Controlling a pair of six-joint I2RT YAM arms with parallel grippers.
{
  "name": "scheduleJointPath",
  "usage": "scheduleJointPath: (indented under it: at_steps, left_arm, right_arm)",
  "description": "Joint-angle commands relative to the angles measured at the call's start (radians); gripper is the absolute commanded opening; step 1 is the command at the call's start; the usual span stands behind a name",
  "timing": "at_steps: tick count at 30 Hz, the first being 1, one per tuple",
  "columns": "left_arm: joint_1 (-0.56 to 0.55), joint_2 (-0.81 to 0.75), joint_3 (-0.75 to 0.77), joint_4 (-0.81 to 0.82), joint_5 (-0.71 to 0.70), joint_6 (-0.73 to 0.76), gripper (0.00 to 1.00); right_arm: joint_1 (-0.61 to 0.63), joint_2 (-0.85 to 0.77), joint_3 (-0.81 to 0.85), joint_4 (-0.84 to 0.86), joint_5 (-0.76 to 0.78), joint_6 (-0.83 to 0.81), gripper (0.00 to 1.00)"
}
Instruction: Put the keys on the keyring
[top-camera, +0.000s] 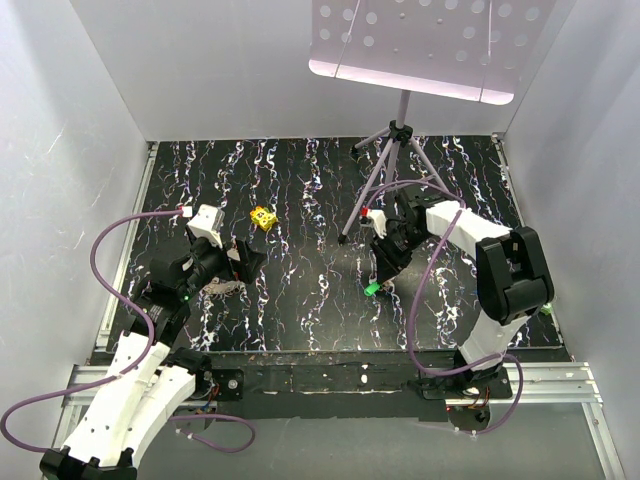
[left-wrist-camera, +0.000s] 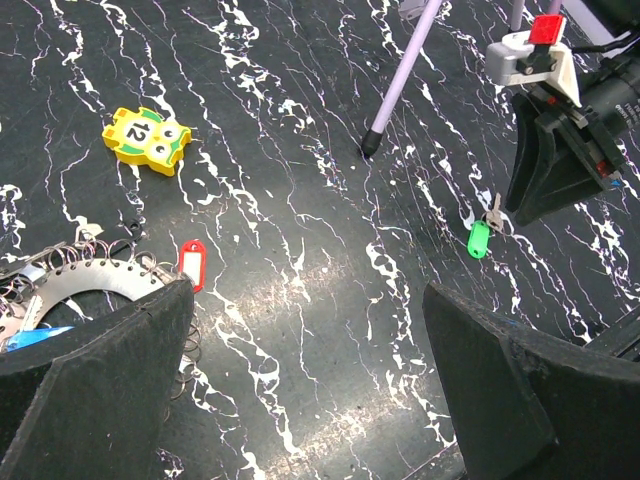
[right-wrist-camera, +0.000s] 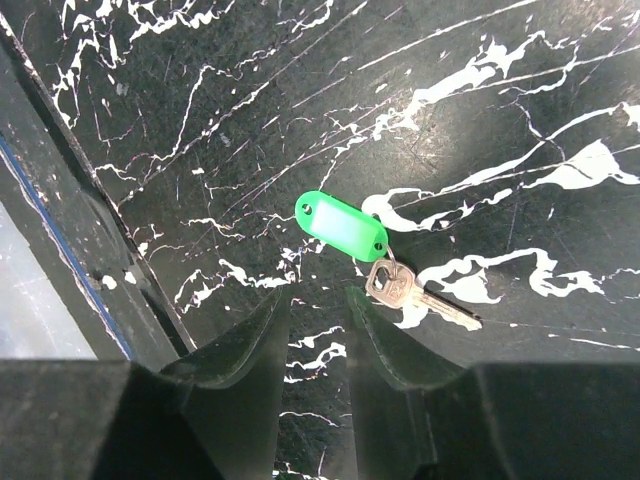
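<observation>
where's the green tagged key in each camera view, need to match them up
Top external: the green-tagged key lies right of centre, at the tip of the right pincer.
Left wrist: right of centre in the upper half, just below the dark finger entering from the right.
Right wrist: middle of the picture, just beyond the open fingertips.
Shared landmark: the right pincer, next to the key in all three views.

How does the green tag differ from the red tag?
The green tag carries a silver key; no key shows on the red tag. The green tag lies alone on bare table; the red tag lies beside a pile of metal rings. Both are small oblong plastic tags with pale label windows.
</observation>
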Motion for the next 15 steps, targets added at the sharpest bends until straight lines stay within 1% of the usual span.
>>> scheduleJointPath:
  at_steps: [1,11,15]
  left_arm:
    - [-0.005,0.002,0.029,0.007,-0.01,0.015,1.0]
    - [-0.003,0.002,0.029,0.007,-0.01,0.015,1.0]
    - [-0.003,0.002,0.029,0.007,-0.009,0.015,1.0]
  right_arm:
    - [0.001,0.032,0.032,-0.002,-0.021,0.047,0.36]
    - [0.002,0.118,0.08,-0.025,0.034,0.067,0.32]
    - [0.002,0.116,0.074,-0.021,0.038,0.069,0.31]
